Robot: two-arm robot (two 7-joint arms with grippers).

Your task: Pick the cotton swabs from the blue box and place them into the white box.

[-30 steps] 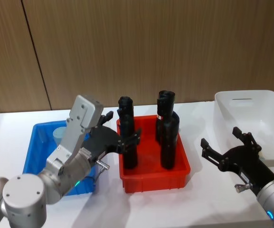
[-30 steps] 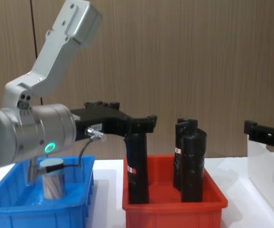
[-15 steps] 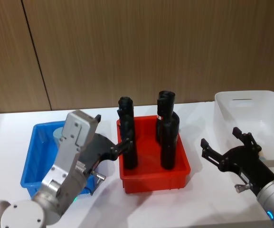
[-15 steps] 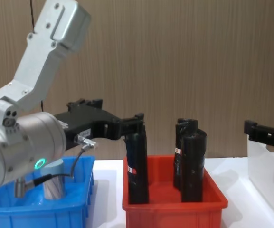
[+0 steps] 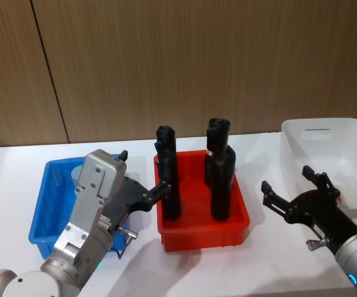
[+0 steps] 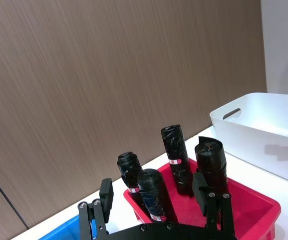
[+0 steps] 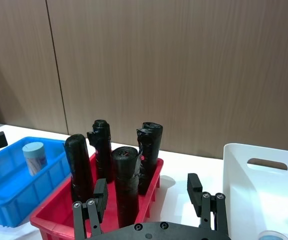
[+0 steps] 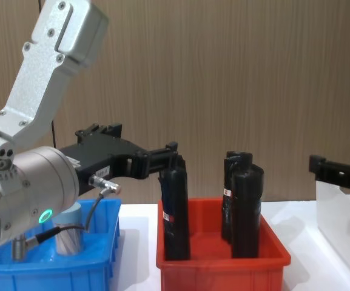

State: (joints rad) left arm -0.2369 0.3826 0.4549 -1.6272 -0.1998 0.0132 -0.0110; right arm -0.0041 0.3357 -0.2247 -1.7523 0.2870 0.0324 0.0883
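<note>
One cotton swab tub (image 7: 35, 158), clear with a pale blue lid, stands upright in the far part of the blue box (image 7: 4, 185); it is also in the chest view as the tub (image 8: 68, 233) inside the blue box (image 8: 53, 273). My left gripper (image 5: 144, 174) hangs open and empty above the blue box's right side, level with the black rolls, fingers (image 8: 171, 151) pointing toward the red bin. The white box (image 5: 326, 143) stands at the far right, with a pale blue lid (image 7: 273, 236) showing inside it. My right gripper (image 5: 288, 180) is open and empty, left of the white box.
A red bin (image 5: 203, 226) holding several tall black rolls (image 5: 167, 179) stands between the blue and white boxes. A wooden wall runs behind the white table. Bare tabletop lies between the red bin and the white box.
My left arm has drawn back and lowered toward the blue box, its open gripper shifting slightly left away from the red bin. The right arm has not moved.
</note>
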